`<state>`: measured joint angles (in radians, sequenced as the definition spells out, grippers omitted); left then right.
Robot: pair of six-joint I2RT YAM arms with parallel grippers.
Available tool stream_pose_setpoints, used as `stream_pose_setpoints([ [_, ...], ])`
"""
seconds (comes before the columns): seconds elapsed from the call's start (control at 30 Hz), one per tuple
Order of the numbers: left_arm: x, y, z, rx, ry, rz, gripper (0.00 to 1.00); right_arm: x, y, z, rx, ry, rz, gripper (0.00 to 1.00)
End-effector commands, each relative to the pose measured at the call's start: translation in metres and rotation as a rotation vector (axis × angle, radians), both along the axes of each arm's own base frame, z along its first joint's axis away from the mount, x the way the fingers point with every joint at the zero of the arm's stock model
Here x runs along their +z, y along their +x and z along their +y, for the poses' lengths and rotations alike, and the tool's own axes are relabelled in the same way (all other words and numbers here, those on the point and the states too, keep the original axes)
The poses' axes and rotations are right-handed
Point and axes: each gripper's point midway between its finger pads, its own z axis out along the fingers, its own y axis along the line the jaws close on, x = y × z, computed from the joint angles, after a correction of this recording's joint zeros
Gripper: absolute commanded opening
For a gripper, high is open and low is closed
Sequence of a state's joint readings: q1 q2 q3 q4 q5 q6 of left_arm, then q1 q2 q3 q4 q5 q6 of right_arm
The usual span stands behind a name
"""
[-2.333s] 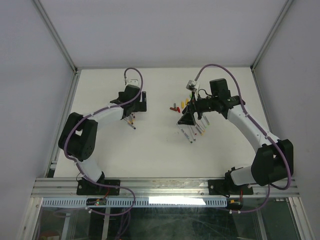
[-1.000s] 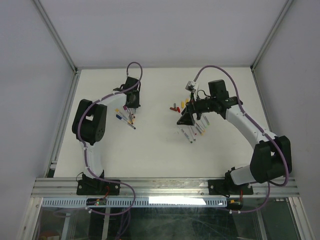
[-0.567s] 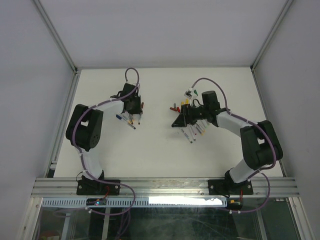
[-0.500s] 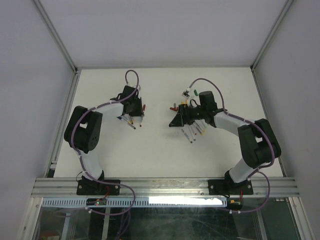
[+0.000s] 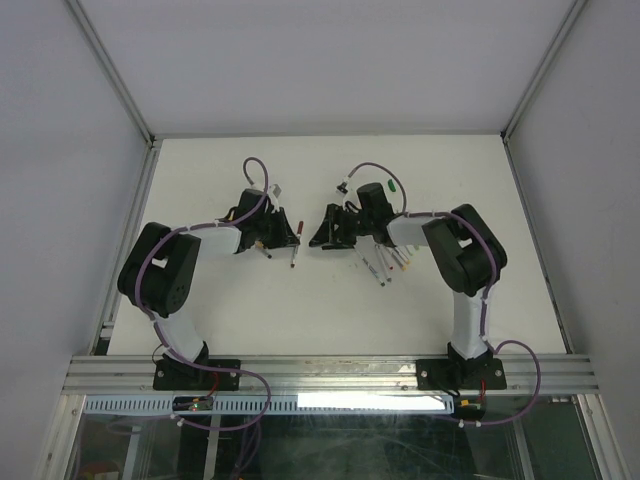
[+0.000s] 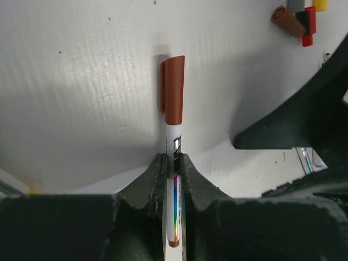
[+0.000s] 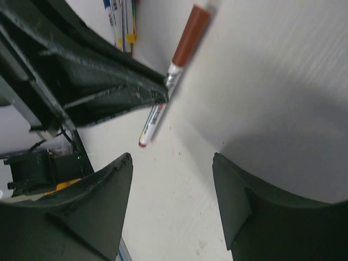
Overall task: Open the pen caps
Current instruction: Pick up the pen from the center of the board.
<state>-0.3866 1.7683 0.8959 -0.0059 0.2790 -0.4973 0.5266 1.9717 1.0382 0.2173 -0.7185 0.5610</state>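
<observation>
Pen cap [image 6: 174, 89], brown, on pen [image 6: 174, 132] in left pincer [image 6: 173, 159], print [image 6: 175, 145] illegible

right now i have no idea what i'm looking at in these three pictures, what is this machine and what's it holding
Two robot arms are bolted to the near edge of a white table. The wide picture looks down from above and behind them; the other two come from a camera on each wrist. The left end effector is shut on a white pen whose brown cap is on. The right end effector is open and empty, with that pen in front of it. More pens and a few loose caps lie on the table.
</observation>
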Motion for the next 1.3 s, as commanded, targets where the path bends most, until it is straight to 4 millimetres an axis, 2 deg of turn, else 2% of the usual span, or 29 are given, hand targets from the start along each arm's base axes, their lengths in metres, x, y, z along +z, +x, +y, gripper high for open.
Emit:
stream_pose_setpoints([
  [0.0, 0.015, -0.008, -0.015, -0.029, -0.107, -0.025, 0.02, 0.010, 0.027, 0.023, -0.073, 0.049, -0.006, 0.62],
  [0.1, 0.012, -0.015, -0.016, -0.028, -0.136, -0.017, 0.02, -0.002, 0.031, 0.027, -0.105, 0.020, 0.037, 0.61],
  [0.3, 0.013, -0.029, -0.022, -0.038, -0.222, -0.016, 0.02, -0.016, 0.015, 0.037, -0.072, -0.039, 0.118, 0.61],
  [0.33, 0.013, -0.030, -0.023, -0.037, -0.235, -0.014, 0.02, -0.024, 0.025, 0.035, -0.133, -0.083, 0.100, 0.56],
  [0.53, 0.015, -0.040, -0.030, -0.038, -0.329, -0.011, 0.02, -0.032, 0.021, 0.035, -0.164, -0.124, 0.119, 0.51],
  [0.63, 0.016, -0.046, -0.032, -0.042, -0.369, -0.008, 0.02, -0.036, 0.020, 0.033, -0.172, -0.137, 0.124, 0.44],
  [0.77, 0.018, -0.049, -0.035, -0.049, -0.402, -0.007, 0.02, -0.039, 0.020, 0.032, -0.173, -0.148, 0.128, 0.38],
  [0.87, 0.018, -0.048, -0.036, -0.043, -0.407, -0.007, 0.02, -0.040, 0.018, 0.032, -0.163, -0.152, 0.131, 0.27],
  [1.03, 0.016, -0.045, -0.036, -0.027, -0.409, -0.006, 0.03, -0.041, 0.012, 0.035, -0.122, -0.175, 0.105, 0.25],
  [1.1, 0.018, -0.046, -0.037, -0.033, -0.419, -0.009, 0.04, -0.039, 0.012, 0.036, -0.106, -0.173, 0.084, 0.12],
  [1.13, 0.020, -0.047, -0.037, -0.037, -0.424, -0.016, 0.05, -0.037, 0.013, 0.035, -0.099, -0.173, 0.070, 0.07],
  [1.2, 0.026, -0.050, -0.036, -0.044, -0.433, -0.035, 0.21, -0.030, 0.018, 0.035, -0.084, -0.162, 0.038, 0.03],
  [1.27, 0.034, -0.054, -0.034, -0.051, -0.437, -0.057, 0.32, -0.018, 0.023, 0.034, -0.063, -0.140, 0.001, 0.01],
])
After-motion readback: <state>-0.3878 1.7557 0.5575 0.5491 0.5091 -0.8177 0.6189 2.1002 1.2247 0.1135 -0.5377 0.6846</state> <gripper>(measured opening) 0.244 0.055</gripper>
